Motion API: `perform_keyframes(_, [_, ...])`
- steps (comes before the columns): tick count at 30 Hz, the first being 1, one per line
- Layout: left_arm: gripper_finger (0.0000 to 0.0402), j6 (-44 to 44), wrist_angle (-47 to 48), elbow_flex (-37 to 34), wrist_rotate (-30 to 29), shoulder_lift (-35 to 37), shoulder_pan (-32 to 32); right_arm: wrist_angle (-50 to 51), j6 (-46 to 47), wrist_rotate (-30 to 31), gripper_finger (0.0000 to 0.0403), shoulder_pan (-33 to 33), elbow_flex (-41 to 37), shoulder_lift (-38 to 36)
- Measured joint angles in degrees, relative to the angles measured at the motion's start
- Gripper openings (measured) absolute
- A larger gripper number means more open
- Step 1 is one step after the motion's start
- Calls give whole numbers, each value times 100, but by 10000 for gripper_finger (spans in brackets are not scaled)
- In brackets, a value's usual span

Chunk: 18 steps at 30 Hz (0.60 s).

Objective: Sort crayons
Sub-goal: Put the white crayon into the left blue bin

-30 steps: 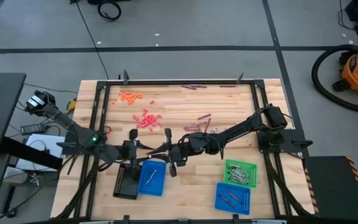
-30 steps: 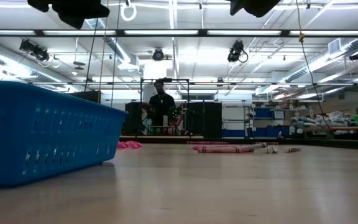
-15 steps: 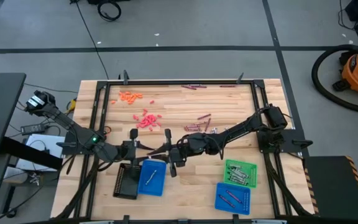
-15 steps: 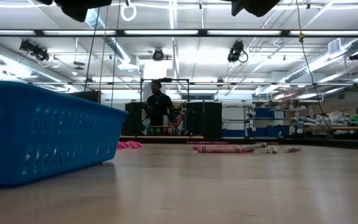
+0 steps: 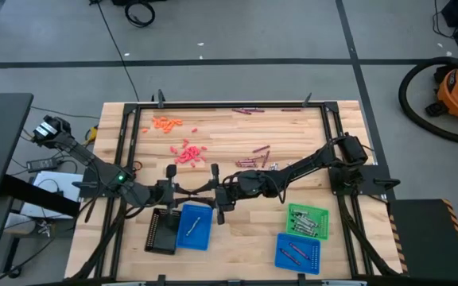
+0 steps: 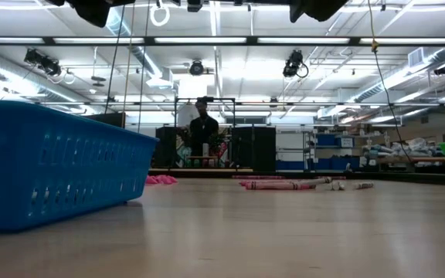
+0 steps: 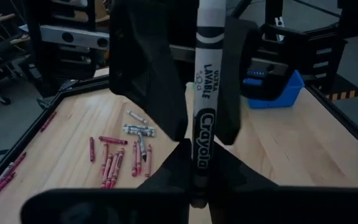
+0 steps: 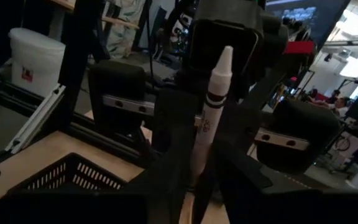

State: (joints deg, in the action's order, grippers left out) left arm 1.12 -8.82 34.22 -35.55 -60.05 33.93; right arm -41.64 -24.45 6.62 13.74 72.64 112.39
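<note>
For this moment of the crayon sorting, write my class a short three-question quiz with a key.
1. True or false: the two grippers meet above the table's middle, near the blue tray.
2. Which gripper is shut on the white crayon? A. left gripper B. neither
3. Fill in: the tray right of the blue one beside the black tray is ____.

Key: 1 true. 2 A; the right gripper is beside the same crayon, and it is opening. 3 green tray.
</note>
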Motion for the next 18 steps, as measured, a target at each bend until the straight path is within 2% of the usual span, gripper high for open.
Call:
perform_keyframes(5, [33, -66, 120, 0, -25, 78, 60, 449, -290, 683, 133, 74, 0, -219])
perform_keyframes(9, [31, -467, 644, 0, -22, 236, 139, 1134, -318, 1284, 137, 179, 0, -495])
perform_keyframes(15, [33, -1442, 1530, 0, -4, 358, 267, 2521, 36, 1350, 137, 230, 0, -815])
perform_keyframes(18, [33, -1849, 1728, 0, 259, 358, 293, 3292, 533, 1348, 137, 238, 0, -933])
